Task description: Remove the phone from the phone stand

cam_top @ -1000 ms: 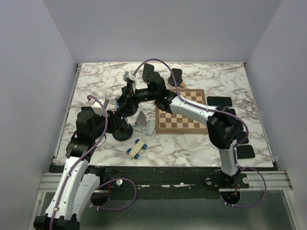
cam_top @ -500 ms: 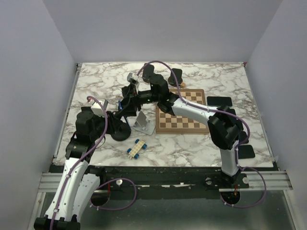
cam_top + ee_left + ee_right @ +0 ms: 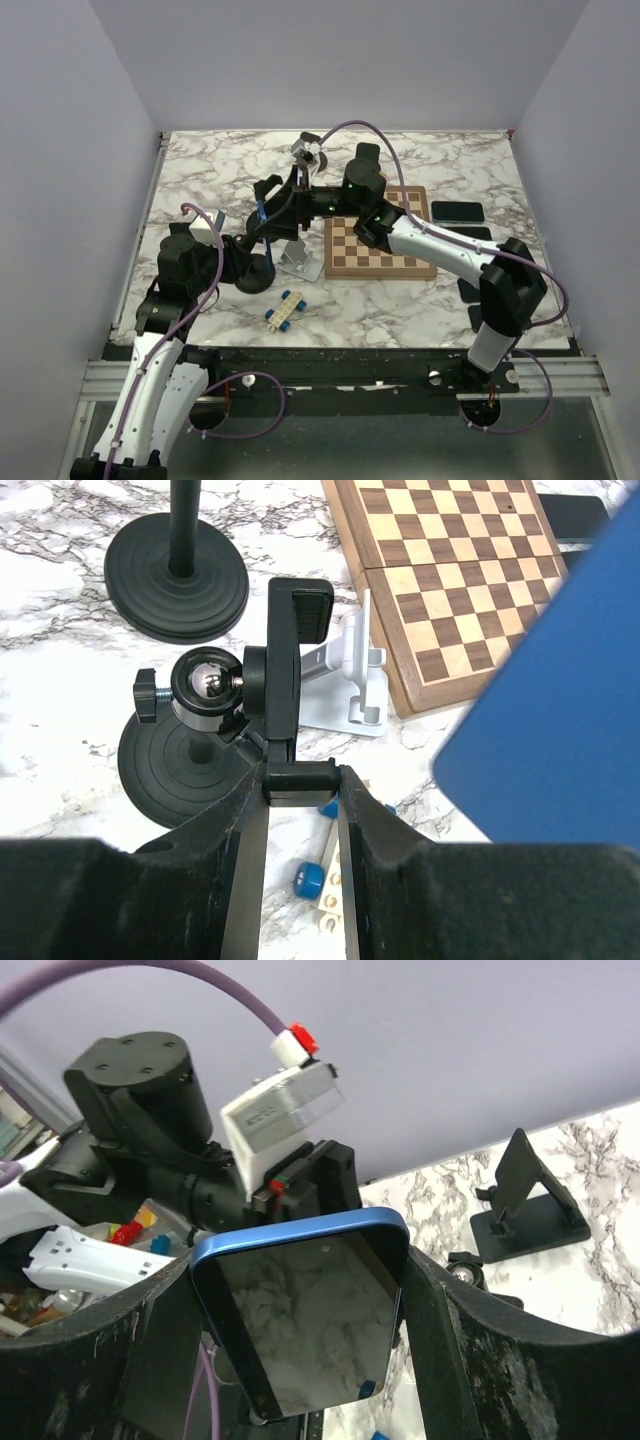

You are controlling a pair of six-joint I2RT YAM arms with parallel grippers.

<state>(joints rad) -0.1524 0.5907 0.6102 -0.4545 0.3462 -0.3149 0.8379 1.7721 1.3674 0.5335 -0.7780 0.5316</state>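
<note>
The right gripper (image 3: pixel 298 1278) has its jaws spread wide and clamped on the long edges of the phone (image 3: pixel 310 1325), a blue-rimmed handset whose dark screen mirrors the marble. Behind it, in the upper left of the right wrist view, the other arm's wrist blocks part of the scene, and a black folding stand (image 3: pixel 525 1195) shows at the right. In the left wrist view the phone's blue back fills the right side, cut off by the frame edge, with none of the fingers holding it in sight. It hangs clear of the phone stand (image 3: pixel 288 650), whose black clamp stands empty. The left gripper (image 3: pixel 300 780) is almost fully closed, pinching the clamp's lower foot, and its fingers are dark and blurred along the bottom edge. The stand's ridged round base is half hidden behind the clamp and those fingers. A second round-based stand (image 3: pixel 175 575) sits upper left, its pole cut by the top edge. A white stand (image 3: pixel 352 675) peeks from behind the clamp, and the phone covers a corner of the chessboard (image 3: pixel 450 560). Between the fingers two blue wheels and part of the body of a toy brick car (image 3: pixel 310 878) show. From above, the phone is only a thin blue edge near the centre, lost among black arm parts.
</note>
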